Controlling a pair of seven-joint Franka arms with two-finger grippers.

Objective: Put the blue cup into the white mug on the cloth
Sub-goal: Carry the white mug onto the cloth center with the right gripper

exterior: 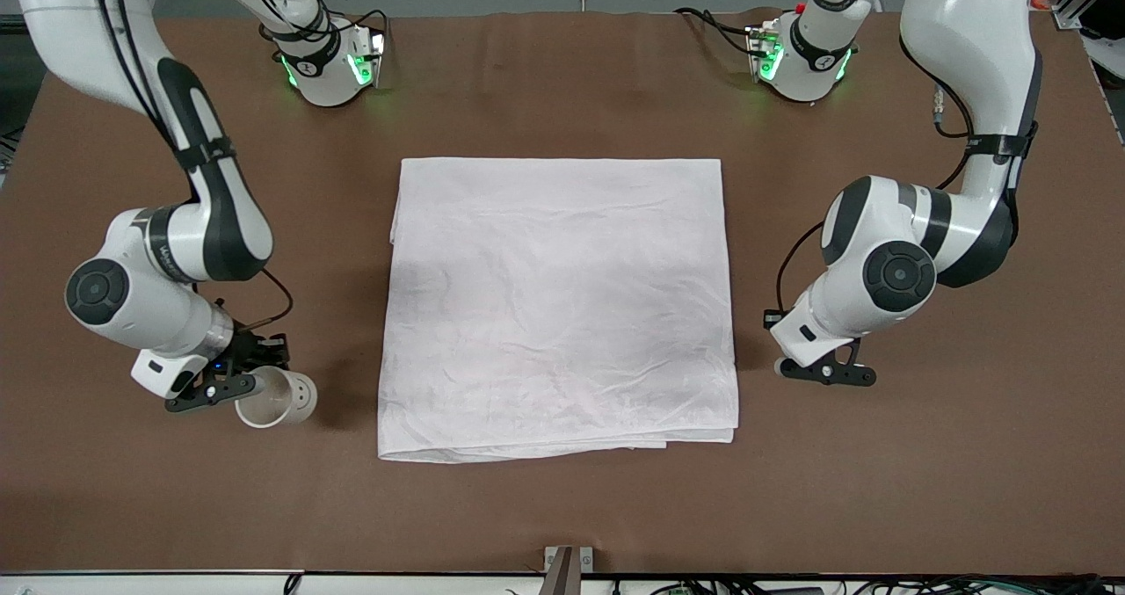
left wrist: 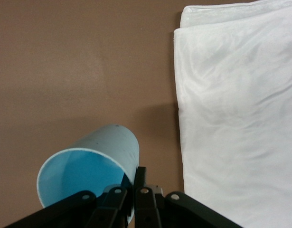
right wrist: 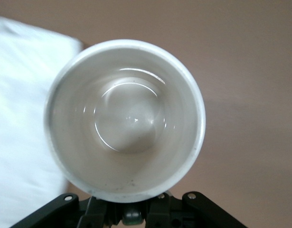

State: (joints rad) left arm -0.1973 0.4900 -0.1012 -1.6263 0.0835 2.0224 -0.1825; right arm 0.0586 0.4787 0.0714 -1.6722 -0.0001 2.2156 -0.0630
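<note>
Gripping stage for both arms, nothing on the cloth (exterior: 558,305) yet.

Front view: right gripper (exterior: 230,384) at the right arm's end of the table, clamped on the rim of the white mug (exterior: 277,398), which sits beside the cloth edge. Left gripper (exterior: 826,372) at the left arm's end, raised above the table; blue cup barely shows here under the wrist.

Left wrist view: blue cup (left wrist: 96,173) pinched at its rim by the closed fingers (left wrist: 138,190), cup tilted, open mouth toward the camera, cloth just beside.

Right wrist view: mug seen straight down its mouth, empty, rim caught between the shut fingers.

Next, as I judge: carry the mug onto the cloth and set it upright, then bring the cup over its mouth and drop it in; the cup needs righting first.
</note>
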